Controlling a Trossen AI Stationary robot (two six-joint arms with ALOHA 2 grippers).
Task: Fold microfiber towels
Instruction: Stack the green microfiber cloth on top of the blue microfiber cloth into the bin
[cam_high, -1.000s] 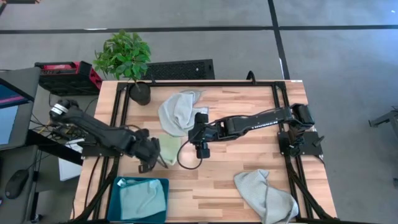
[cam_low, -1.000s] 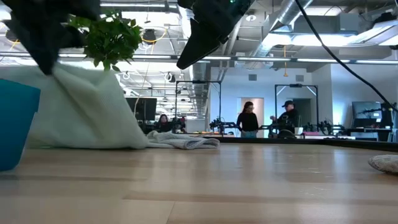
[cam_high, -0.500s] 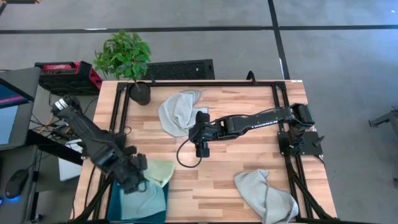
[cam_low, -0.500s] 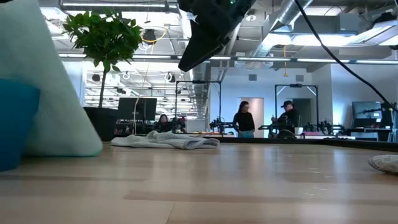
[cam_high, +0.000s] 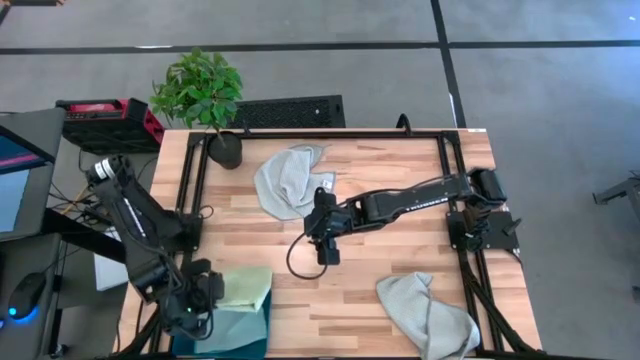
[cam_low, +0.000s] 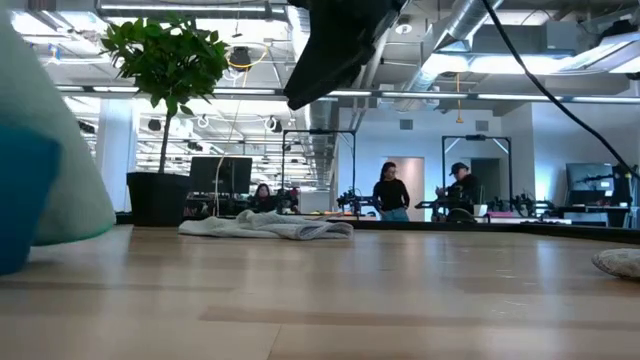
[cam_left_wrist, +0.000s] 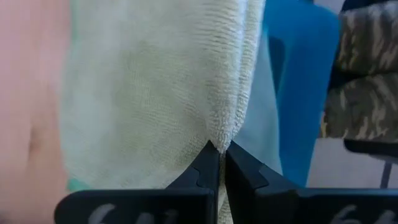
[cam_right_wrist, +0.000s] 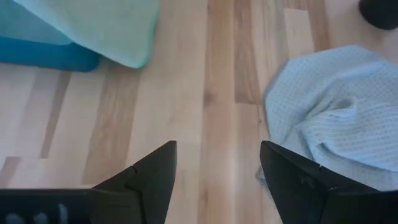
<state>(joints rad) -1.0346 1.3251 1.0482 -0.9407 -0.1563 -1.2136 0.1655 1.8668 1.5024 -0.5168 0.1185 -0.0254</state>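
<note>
My left gripper (cam_high: 208, 293) is shut on the light green towel (cam_high: 246, 288) above the teal bin (cam_high: 262, 330) at the table's near left. A light blue towel (cam_high: 232, 325) lies in the bin, partly under the green one. My right gripper (cam_high: 327, 250) is open and empty above the middle of the table. One pale grey towel (cam_high: 288, 178) lies crumpled at the far middle. Another pale grey towel (cam_high: 428, 312) lies at the near right. In the low view the green towel (cam_low: 55, 170) shows at the left, beside the bin (cam_low: 20, 205). My left gripper pinches a bunched edge of the green towel (cam_left_wrist: 222, 127) between its two fingertips (cam_left_wrist: 208, 165). The cloth spreads away from the fingers over the bin's far rim (cam_left_wrist: 297, 87). I cannot tell whether it rests on the bin.
A potted plant (cam_high: 205, 95) stands at the far left corner. Black frame rails (cam_high: 448, 160) run along the table's left, far and right sides. A black cable loop (cam_high: 300, 255) hangs beside my right gripper. Bare wood (cam_high: 330, 300) lies between the bin and the near right towel. People stand far off in the room (cam_low: 390, 190).
My left gripper has gone toward the table's near left corner with the green towel, from the table's middle left to above the teal bin. The towel went along, held up off the table, and now lies spread over the bin's far side. My right gripper has stayed open.
</note>
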